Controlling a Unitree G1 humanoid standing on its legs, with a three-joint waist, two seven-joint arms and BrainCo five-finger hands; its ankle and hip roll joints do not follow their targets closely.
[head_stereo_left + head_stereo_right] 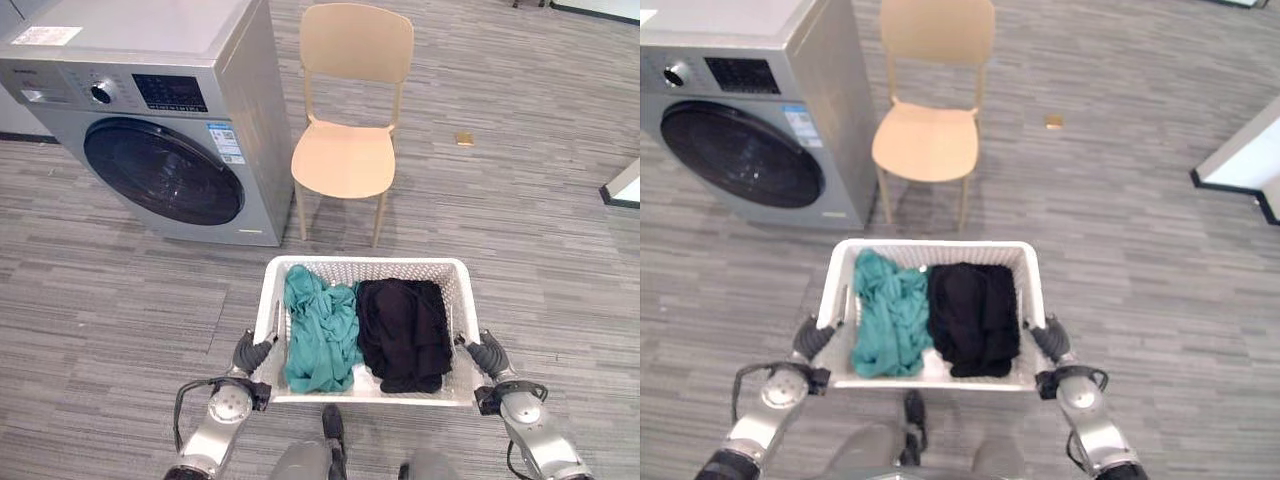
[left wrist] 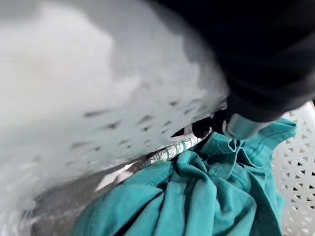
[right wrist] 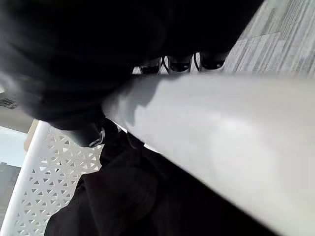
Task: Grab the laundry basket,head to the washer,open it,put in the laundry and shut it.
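Note:
I carry a white perforated laundry basket (image 1: 365,264) above the grey floor, just in front of me. Inside it, a teal garment (image 1: 318,330) lies on the left and a black garment (image 1: 403,330) on the right. My left hand (image 1: 250,352) is shut on the basket's left rim and my right hand (image 1: 489,354) on its right rim. In the right wrist view, dark fingertips (image 3: 179,63) hook over the white rim (image 3: 221,128). The silver washer (image 1: 175,45) stands ahead to the left, and its round dark door (image 1: 163,172) is closed.
A beige chair (image 1: 345,155) stands right beside the washer, straight ahead of the basket. A small tan object (image 1: 464,139) lies on the floor beyond it. A white furniture edge (image 1: 625,185) juts in at the far right.

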